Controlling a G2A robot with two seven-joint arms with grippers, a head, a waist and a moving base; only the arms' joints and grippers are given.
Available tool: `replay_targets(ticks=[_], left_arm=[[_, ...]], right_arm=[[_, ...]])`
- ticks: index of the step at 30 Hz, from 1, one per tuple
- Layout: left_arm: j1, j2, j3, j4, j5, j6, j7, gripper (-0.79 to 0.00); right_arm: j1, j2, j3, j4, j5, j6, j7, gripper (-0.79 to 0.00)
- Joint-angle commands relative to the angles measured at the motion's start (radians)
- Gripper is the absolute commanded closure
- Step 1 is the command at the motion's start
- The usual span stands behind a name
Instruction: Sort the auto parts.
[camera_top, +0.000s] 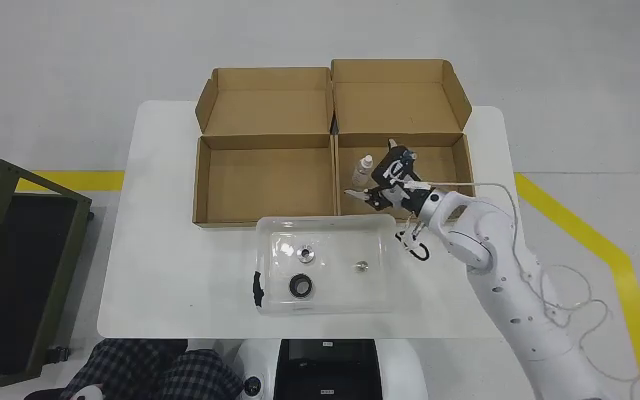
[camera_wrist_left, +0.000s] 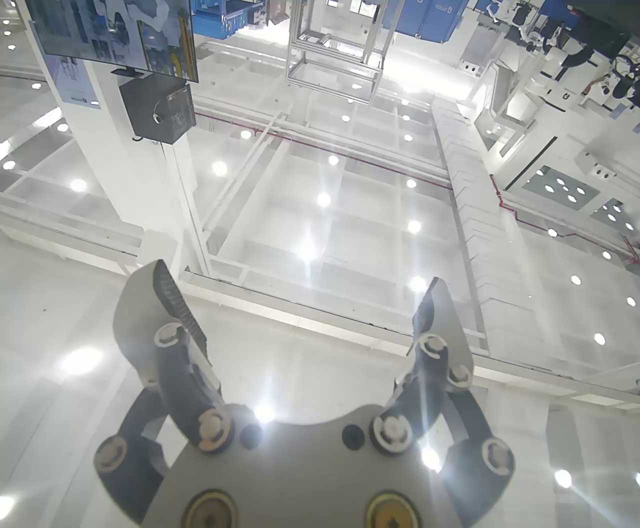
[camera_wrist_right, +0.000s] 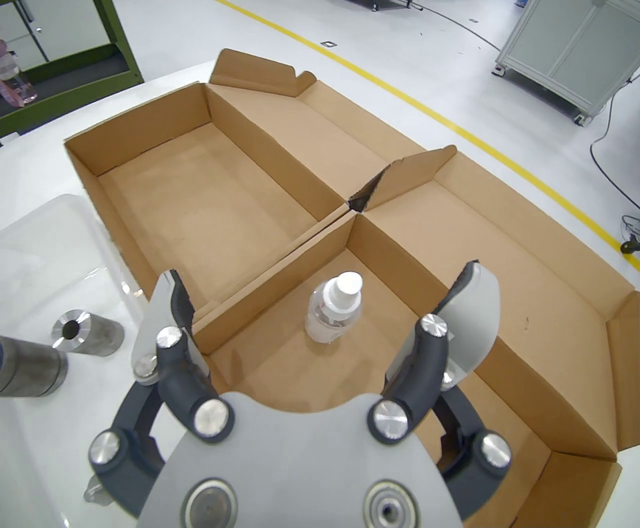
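Observation:
Two open cardboard boxes stand side by side at the back of the table: the left box (camera_top: 265, 183) holds nothing, the right box (camera_top: 445, 178) holds a small clear bottle with a white cap (camera_top: 361, 172) (camera_wrist_right: 334, 312) standing upright. My right gripper (camera_top: 393, 175) (camera_wrist_right: 325, 295) hangs open above the right box, just beside the bottle, nothing between its fingers. In front of the boxes a clear plastic bin (camera_top: 380, 295) holds a metal cylinder (camera_top: 303, 253) (camera_wrist_right: 89, 333), a larger grey metal cylinder and a small metal piece (camera_top: 362, 265). My left gripper (camera_wrist_left: 300, 300) is open, pointing up at the ceiling.
The boxes' lids (camera_top: 390, 95) lie folded back behind them. The white table (camera_top: 160, 250) has bare room to the left of the bin. A dark green cart (camera_top: 35, 270) stands off the table's left side.

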Motion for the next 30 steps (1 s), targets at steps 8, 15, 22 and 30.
replay_targets(ticks=[8,15,22,30], left_arm=[[0.000,0.000,0.000,0.000,0.000,0.000,0.000,-0.785],[0.000,0.000,0.000,0.000,0.000,0.000,0.000,-0.785],[0.000,0.000,0.000,0.000,0.000,0.000,0.000,-0.785],[0.000,0.000,0.000,0.000,0.000,0.000,0.000,-0.785]], right_arm=[[-0.151,0.031,0.081,-0.209,-0.049,-0.098,0.115,-0.785],[-0.251,0.047,0.080,-0.292,-0.128,-0.176,0.125,-0.785],[-0.307,0.060,0.072,-0.319,-0.211,-0.263,0.112,-0.785],[-0.309,0.066,0.043,-0.269,-0.261,-0.297,0.118,-0.785]])
